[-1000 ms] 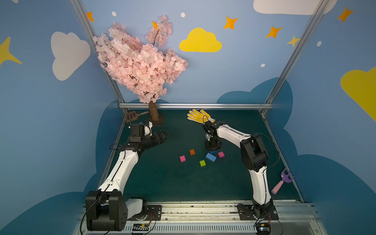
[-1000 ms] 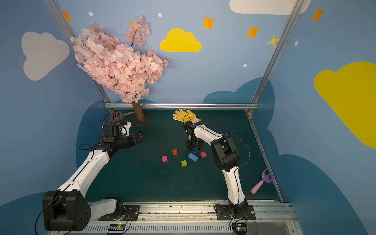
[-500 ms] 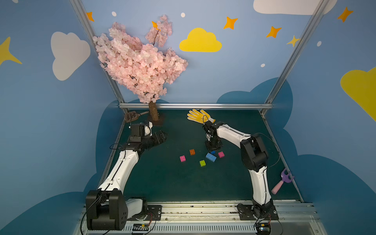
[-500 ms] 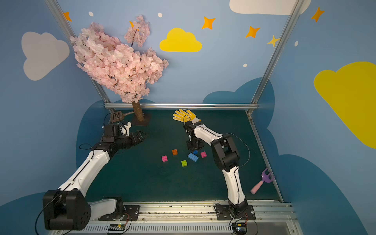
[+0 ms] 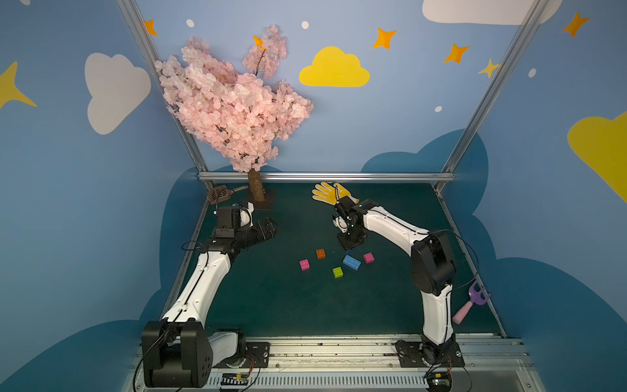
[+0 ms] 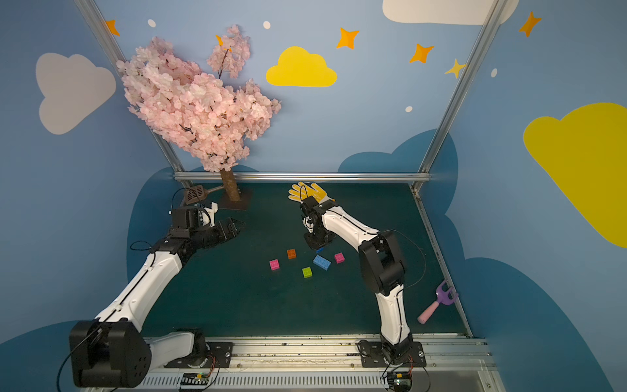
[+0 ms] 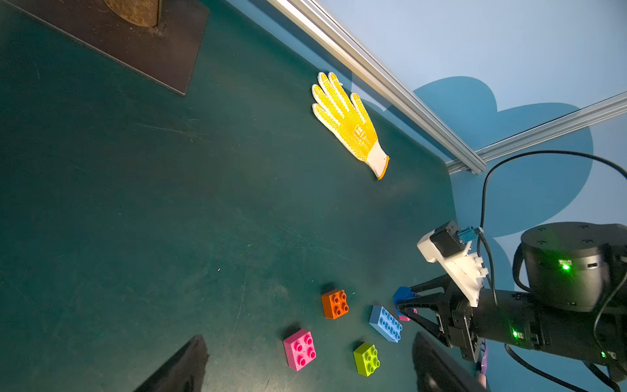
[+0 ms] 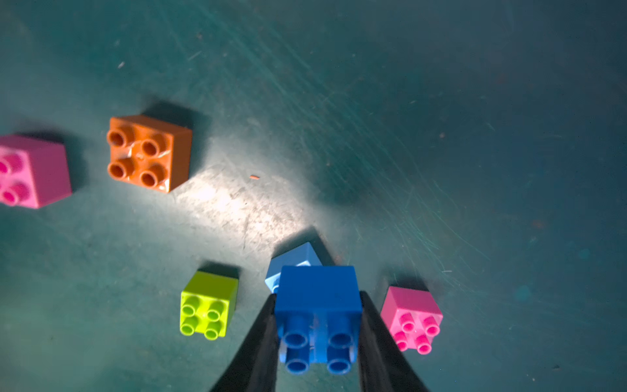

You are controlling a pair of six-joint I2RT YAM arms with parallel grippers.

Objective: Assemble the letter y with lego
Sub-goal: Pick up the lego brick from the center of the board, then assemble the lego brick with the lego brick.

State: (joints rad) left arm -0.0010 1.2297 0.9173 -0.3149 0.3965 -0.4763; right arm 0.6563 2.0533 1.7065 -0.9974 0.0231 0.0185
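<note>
Pick-up step: right gripper (image 8: 317,298) clamped on blue brick (image 8: 319,288), left gripper (image 5: 271,226) apart; next likely needs stud alignment over light-blue brick (image 8: 295,261) just below it.

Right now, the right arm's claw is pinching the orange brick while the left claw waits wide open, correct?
Not quite. The right gripper is shut on the blue brick, not the orange brick, which lies free nearby; the right wrist view shows it. The left gripper does wait wide open.
</note>
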